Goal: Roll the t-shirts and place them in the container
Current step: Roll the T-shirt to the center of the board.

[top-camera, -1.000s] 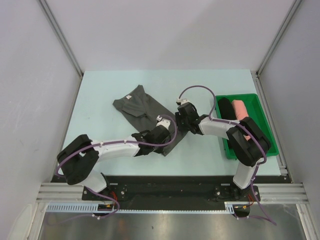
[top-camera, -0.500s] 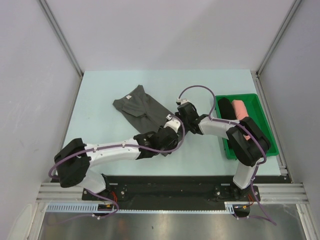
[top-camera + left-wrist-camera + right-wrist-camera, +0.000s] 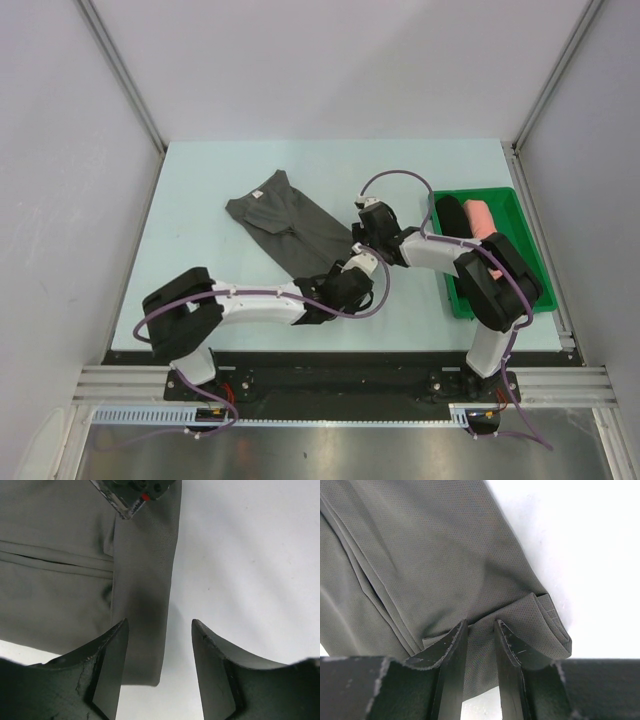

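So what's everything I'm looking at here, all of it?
grey t-shirt: one, dark charcoal-grey, folded into a long strip, mid-table
neck label: one, white, at the shirt's far end
black roll: one rolled t-shirt, black, far end of the tray
salmon-pink roll: one rolled t-shirt, pink, beside the black one
tray: one, green, right side of the table
table: one, pale blue-green, under everything
right gripper: one, black, part open over a fold at the shirt's edge
left gripper: one, black, open over the shirt's near edge, holding nothing
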Motion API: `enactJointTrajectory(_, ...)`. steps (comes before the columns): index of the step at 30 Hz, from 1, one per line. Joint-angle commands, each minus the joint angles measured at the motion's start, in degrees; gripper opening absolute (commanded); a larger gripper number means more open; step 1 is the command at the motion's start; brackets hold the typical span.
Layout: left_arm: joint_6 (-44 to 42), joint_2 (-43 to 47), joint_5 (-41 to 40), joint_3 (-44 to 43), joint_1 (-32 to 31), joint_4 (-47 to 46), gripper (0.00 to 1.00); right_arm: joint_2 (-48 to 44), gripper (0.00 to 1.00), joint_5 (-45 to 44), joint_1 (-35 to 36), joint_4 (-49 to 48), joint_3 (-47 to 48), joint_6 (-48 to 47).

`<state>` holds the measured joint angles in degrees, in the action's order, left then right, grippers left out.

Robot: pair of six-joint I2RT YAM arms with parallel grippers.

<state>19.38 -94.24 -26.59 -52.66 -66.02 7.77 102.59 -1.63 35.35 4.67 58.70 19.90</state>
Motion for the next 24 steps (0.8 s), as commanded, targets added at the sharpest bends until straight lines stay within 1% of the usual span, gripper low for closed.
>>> enactJointTrajectory(1, -1.36, -2.79, -2.85, -2.62, -0.43, -2.94, 0.59, 1.83, 0.33, 1.1, -0.64, 1.84, 0.98, 0.66)
enactJointTrajectory(15, -0.31, -8.24, -5.66, -3.58, -0.43, -0.57, 0.59, 1.74, 0.33, 1.01, -1.25, 1.93, 0.98, 0.67)
enactJointTrajectory(18, 0.31, -8.59, -6.28, -3.5, -0.43, -0.21, 0.56, 1.74, 0.32, 1.01, -1.34, 1.92, 0.98, 0.67)
enactJointTrajectory(21, 0.75, -8.77, -7.24, -3.5, -0.43, 0.05, 0.47, 1.57, 0.32, 1.01, -1.34, 1.84, 0.98, 0.66)
enactJointTrajectory(22, 0.84, -8.77, -7.34, -3.58, -0.51, 0.23, 0.41, 1.48, 0.32, 1.01, -1.43, 1.75, 0.98, 0.67)
enactJointTrajectory(24, 0.75, -8.42, -7.69, -3.59, -0.51, -0.03, 0.35, 1.13, 0.33, 1.01, -1.34, 1.84, 0.98, 0.75)
